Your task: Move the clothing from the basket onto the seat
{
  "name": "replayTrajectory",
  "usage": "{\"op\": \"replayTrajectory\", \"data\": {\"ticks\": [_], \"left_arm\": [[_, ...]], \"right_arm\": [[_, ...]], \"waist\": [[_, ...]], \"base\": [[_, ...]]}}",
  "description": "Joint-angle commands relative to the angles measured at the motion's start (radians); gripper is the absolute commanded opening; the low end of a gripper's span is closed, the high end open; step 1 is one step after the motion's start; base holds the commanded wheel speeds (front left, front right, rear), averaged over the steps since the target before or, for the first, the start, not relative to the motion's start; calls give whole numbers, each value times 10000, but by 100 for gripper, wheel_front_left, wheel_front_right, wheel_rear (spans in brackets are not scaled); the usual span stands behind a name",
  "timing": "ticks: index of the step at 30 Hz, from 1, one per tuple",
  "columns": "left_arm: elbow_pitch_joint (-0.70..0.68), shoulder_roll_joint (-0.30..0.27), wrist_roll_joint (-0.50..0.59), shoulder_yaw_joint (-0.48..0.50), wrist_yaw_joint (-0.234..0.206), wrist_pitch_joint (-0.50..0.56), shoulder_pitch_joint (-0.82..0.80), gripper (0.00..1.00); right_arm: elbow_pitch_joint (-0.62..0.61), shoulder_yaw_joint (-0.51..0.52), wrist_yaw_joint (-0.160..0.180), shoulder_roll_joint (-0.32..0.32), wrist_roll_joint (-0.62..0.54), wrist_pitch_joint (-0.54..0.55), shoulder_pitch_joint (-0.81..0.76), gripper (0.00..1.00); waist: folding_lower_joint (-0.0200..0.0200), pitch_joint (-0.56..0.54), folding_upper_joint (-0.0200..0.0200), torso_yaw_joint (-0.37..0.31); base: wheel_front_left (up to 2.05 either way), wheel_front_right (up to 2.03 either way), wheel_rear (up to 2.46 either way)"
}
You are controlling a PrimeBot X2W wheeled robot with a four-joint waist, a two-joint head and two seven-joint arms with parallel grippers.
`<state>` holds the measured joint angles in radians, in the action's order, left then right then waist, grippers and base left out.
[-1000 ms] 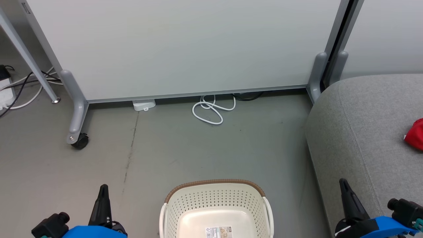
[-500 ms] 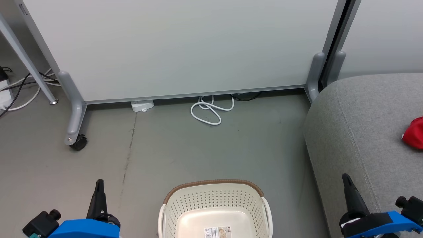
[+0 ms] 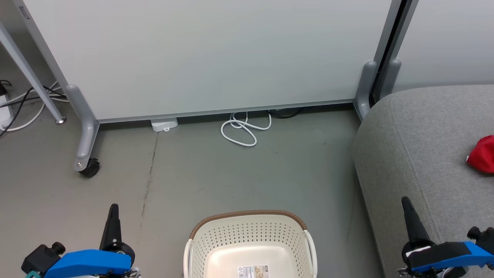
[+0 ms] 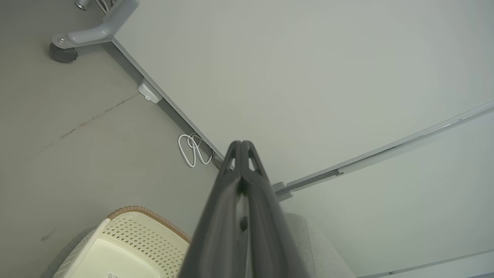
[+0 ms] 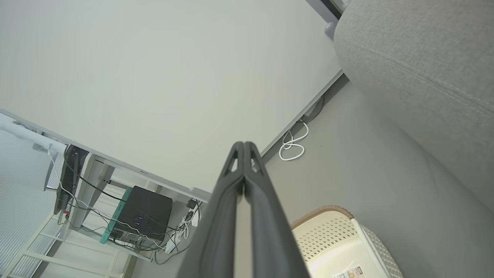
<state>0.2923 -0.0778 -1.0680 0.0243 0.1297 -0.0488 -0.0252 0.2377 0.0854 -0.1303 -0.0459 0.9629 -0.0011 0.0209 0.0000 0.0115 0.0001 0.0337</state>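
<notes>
The cream basket (image 3: 251, 235) with its brown rim stands on the floor at the bottom centre of the head view, with only a label on its bottom; it appears as the basket (image 4: 123, 243) in the left wrist view and the basket (image 5: 332, 239) in the right wrist view. A piece of red clothing (image 3: 482, 154) lies on the grey seat (image 3: 420, 135) at the right edge. My left gripper (image 3: 113, 210) is shut at the lower left, left of the basket. My right gripper (image 3: 406, 204) is shut at the lower right, over the seat's front edge. Both hold nothing.
A grey partition panel on castor feet (image 3: 89, 168) stands behind the floor space. A coiled white cable (image 3: 241, 129) and a small white box (image 3: 164, 124) lie at its base. More cables (image 3: 23, 104) trail at the far left.
The whole head view has shifted slightly, so the camera moved. Both grippers have risen slightly higher in the view and spread a little outward. The basket and red garment stay put.
</notes>
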Motion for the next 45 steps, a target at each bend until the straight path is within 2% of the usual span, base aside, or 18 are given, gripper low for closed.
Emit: {"op": "replayTrajectory", "data": {"ticks": [1,45], "left_arm": [[-142,-16,-174,91,7,54,-287,0],[-392,175,-3785,666,14,1162,-705,0]], "right_arm": [[-79,32,-4,-41,218,41,276,0],[25,214,-6,-58,4526,812,733,0]], "waist": [[0,-1,-1,-3],[0,-52,-1,-207]], "base": [[0,0,0],[0,0,0]]}}
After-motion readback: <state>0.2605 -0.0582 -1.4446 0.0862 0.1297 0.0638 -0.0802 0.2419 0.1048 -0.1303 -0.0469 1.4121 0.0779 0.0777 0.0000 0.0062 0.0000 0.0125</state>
